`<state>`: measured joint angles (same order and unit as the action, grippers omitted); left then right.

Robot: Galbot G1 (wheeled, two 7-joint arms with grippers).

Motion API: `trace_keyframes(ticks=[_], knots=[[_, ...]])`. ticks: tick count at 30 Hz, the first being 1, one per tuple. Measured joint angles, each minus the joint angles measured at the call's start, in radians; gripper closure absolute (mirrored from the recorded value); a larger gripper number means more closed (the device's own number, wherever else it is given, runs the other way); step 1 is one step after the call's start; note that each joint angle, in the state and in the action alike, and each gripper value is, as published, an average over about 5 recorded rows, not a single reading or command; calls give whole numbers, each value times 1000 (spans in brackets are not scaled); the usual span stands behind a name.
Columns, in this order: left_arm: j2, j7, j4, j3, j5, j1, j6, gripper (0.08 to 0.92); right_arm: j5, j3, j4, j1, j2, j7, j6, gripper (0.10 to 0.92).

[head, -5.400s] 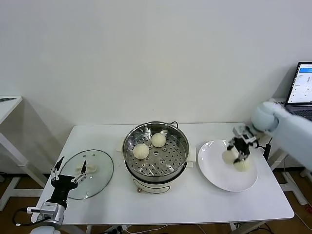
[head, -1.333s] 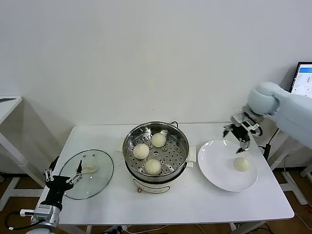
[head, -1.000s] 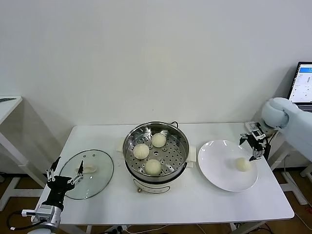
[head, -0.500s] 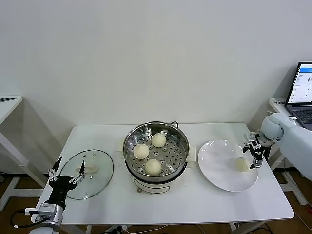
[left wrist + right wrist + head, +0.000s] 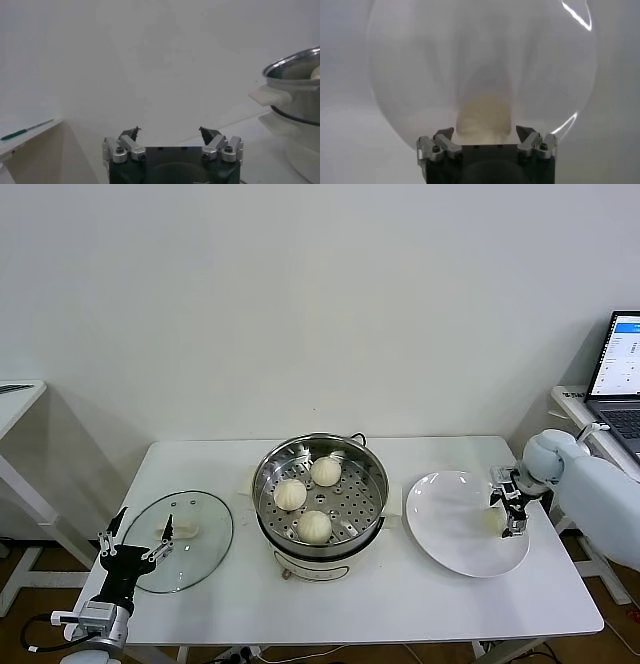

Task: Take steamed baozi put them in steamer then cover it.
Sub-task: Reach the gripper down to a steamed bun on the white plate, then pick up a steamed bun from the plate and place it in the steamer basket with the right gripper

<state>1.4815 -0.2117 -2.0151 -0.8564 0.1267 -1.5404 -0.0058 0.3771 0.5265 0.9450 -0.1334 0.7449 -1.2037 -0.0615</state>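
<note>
The steel steamer [image 5: 352, 496] stands mid-table with three cream-white baozi on its tray [image 5: 324, 471] [image 5: 289, 493] [image 5: 314, 526]. The fourth baozi [image 5: 492, 522] lies on the right side of the white plate [image 5: 445, 524]. My right gripper [image 5: 511, 511] is low over that bun. In the right wrist view it is open [image 5: 485, 132], with the bun [image 5: 484, 119] between and just beyond its fingertips, on the plate [image 5: 420, 75]. My left gripper [image 5: 135, 546] hangs open and empty at the table's front left by the glass lid [image 5: 205, 529]; it also shows in the left wrist view [image 5: 170, 132].
The glass lid lies flat on the table's left side, with a cream knob [image 5: 184, 530]. The steamer's side handle [image 5: 264, 94] shows in the left wrist view. A laptop [image 5: 622, 369] stands on a side table at the far right. The table's right edge is close to the right of the plate.
A third bun now lies in the steamer. My right gripper has swung over the plate's right side and come down to the last bun. The left arm has barely moved.
</note>
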Motion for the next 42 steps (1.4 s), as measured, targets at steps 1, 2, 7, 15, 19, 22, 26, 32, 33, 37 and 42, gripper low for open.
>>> trace_keyframes(ticks=[1, 2, 7, 15, 19, 22, 26, 32, 33, 37, 42], knots=[[0, 0, 0, 0, 0, 0, 0, 177, 2, -2, -1, -1, 1, 0, 0, 203], [0, 0, 0, 0, 0, 0, 0, 177, 4, -4, -1, -2, 2, 0, 0, 205], [1, 0, 0, 0, 0, 1, 0, 177, 12, -11, -4, -7, 3, -2, 0, 280], [3, 0, 1, 3, 0, 2, 0, 177, 18, -16, -4, -9, 2, -6, 1, 342], [3, 0, 1, 3, 0, 2, 0, 177, 15, -15, 2, -7, -2, -10, -1, 350], [4, 0, 0, 3, 0, 2, 0, 177, 2, -8, 15, 0, -10, -16, -8, 354], [4, 1, -3, 4, 0, 2, 0, 177, -40, 23, 49, 25, -32, -26, -29, 353], [3, 2, -14, 7, 0, 0, 0, 177, -166, 139, 145, 134, -88, -36, -95, 350], [2, 2, -15, 6, -1, 0, 0, 177, -191, 165, 165, 161, -98, -37, -109, 348], [-2, -2, -15, 0, -6, -2, -1, 177, -302, 288, 255, 288, -126, -37, -168, 347], [-7, -7, -11, -5, -14, 3, -1, 177, -455, 475, 375, 493, -134, -26, -246, 347]])
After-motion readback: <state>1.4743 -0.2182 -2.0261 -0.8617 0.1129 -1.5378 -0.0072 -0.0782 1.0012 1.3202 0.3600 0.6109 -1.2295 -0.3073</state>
